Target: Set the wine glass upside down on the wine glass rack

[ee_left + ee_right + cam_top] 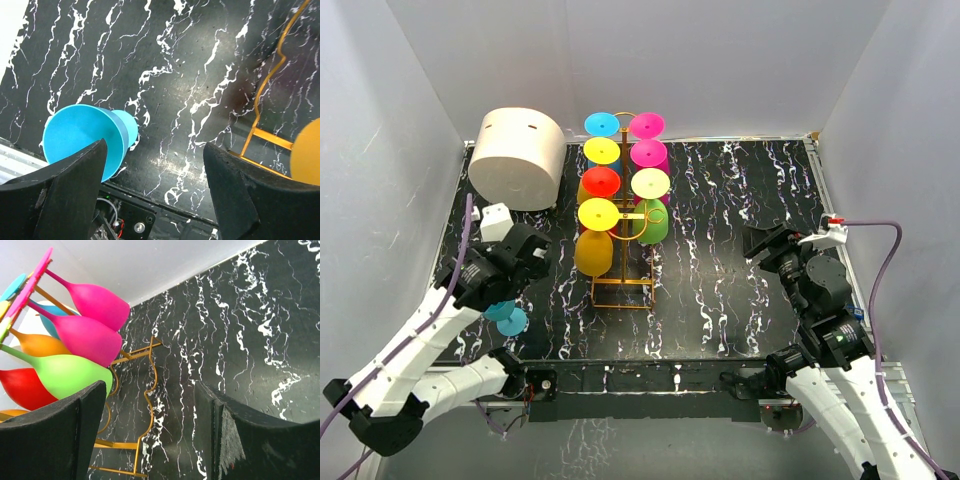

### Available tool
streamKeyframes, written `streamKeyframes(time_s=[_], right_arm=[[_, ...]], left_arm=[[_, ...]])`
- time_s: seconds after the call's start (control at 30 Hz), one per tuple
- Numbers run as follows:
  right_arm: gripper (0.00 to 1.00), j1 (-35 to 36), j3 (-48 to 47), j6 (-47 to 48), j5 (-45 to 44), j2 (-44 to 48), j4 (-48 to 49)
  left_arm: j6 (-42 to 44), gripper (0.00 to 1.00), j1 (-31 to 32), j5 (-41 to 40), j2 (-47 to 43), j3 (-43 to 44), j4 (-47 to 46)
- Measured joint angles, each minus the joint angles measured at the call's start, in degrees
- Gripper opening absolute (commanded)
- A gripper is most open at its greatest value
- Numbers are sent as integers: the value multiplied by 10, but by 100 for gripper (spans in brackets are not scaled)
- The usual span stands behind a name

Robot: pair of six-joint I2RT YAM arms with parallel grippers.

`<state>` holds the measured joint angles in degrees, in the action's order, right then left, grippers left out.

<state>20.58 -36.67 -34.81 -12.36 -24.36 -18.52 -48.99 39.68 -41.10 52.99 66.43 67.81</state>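
Well, most of the job is done and one glass is left, as far as I can judge. The wire rack (620, 284) stands mid-table, a little toward 12 o'clock, and it already carries several coloured glasses hanging bowl-down, among them a yellow glass (593, 250) on its 9 o'clock side and a green glass (653, 225) on its 3 o'clock side.

The blue glass (82, 135) is not on the rack. It lies on its side on the black marbled table (720, 280), at about 8 o'clock near the front edge, with the rack off at 2 o'clock from it.

My left pincer (155, 150) is still well above that glass with its jaws spread wide and nothing between them. In my left wrist view the glass shows beside the left-hand finger; that finger does not touch it yet. My right pincer (150, 390), over at 4 o'clock, is also spread and holds nothing, and it looks toward the rack.

So what I reckon is left: grip the blue glass, turn it bowl-down, and hang it on a free hook. Which hook is free I cannot say for sure. The cream tub (517, 158) at 10 o'clock plays no part.
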Motion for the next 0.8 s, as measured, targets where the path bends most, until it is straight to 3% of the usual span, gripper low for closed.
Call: streamKeyframes(time_s=[0.13,0.5,0.8], right_arm=[[69,0,5,-14,-2,-1,-11],[68,0,5,-34,-2,-7,-15],[69,0,6,-40,-17,-1,-28]], left_arm=[[-15,74,-7,3,14,-9,12],[16,55,-94,74,27,-43,-5],[61,42,-204,143,43,-61,-53]])
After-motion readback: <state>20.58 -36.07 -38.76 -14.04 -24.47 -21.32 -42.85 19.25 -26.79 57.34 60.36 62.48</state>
